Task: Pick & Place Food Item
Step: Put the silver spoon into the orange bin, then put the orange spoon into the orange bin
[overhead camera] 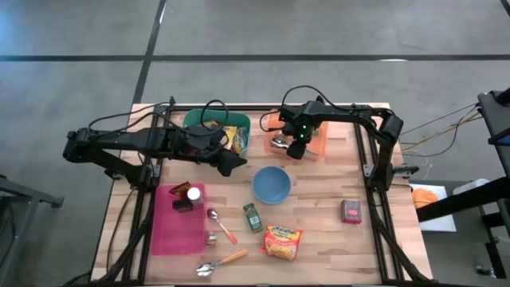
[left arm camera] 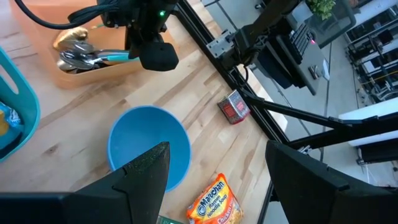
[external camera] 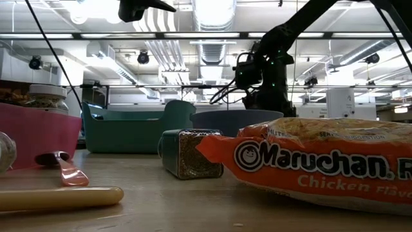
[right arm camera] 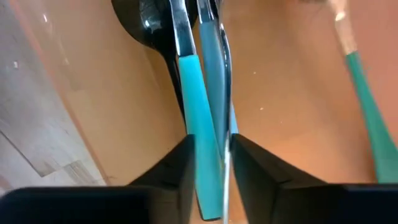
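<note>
Utensil w/ teal handle [right arm camera: 200, 124] sits between right gripper [overhead camera: 296, 147] fingers inside orange bin [overhead camera: 319, 148], jaws narrowly parted around it — prob. letting go there w/ other cutlery. Left gripper [overhead camera: 231, 163] hangs open, empty, left of blue bowl [overhead camera: 272, 184], waiting.

Pale wooden table [overhead camera: 335, 191], glossy blue plastic bowl [overhead camera: 271, 184], shiny metal spoons [left arm camera: 74, 53] in a smooth orange plastic bin [overhead camera: 319, 143]

At the far edge of the surface [overhead camera: 335, 191] sit two bins side by side: one bin [overhead camera: 209, 121] to the left, the cutlery tray [overhead camera: 319, 147] to the right. The bowl [overhead camera: 272, 184] stands in front, between them. Nearer the front lie the spice jar [overhead camera: 253, 217] and noodle packet [overhead camera: 282, 241] (just right of it). Another bin [overhead camera: 177, 227] lies left, bearing what seems a jar [overhead camera: 186, 194]; a small box [overhead camera: 351, 210] sits right.
</note>
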Action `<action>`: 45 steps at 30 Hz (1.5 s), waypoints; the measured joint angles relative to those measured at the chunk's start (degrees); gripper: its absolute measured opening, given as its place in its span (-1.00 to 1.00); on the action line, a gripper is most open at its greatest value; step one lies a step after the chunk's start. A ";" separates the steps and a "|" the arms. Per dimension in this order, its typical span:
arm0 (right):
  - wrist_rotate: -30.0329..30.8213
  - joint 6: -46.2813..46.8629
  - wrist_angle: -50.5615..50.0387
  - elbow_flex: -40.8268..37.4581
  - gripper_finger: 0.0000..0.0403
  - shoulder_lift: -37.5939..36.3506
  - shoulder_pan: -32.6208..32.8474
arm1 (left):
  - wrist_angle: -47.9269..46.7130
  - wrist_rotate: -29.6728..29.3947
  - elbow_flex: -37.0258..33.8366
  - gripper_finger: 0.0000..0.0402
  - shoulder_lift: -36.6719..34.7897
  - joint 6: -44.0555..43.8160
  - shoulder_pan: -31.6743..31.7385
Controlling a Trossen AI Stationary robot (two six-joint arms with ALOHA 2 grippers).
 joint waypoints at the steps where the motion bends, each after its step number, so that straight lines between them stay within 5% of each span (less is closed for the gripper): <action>1: -0.02 0.13 -0.12 0.00 -0.40 0.00 0.00 | 0.00 0.13 0.00 0.32 0.00 0.01 0.00; 9: -0.11 2.22 -0.89 0.00 -0.01 -0.22 0.00 | -0.06 0.67 0.00 0.32 0.00 0.04 -0.04; 20: -0.09 5.62 -2.00 -0.02 0.03 -7.33 1.18 | -9.54 4.18 -0.07 0.32 0.60 5.67 -0.10; 37: 0.68 19.22 0.92 -0.02 0.04 -24.50 9.62 | -17.07 6.13 -1.20 0.32 13.26 47.15 -8.74; 45: 0.83 24.74 1.73 -0.02 0.04 -29.28 14.20 | -25.88 8.41 -1.20 0.32 19.04 55.64 -10.81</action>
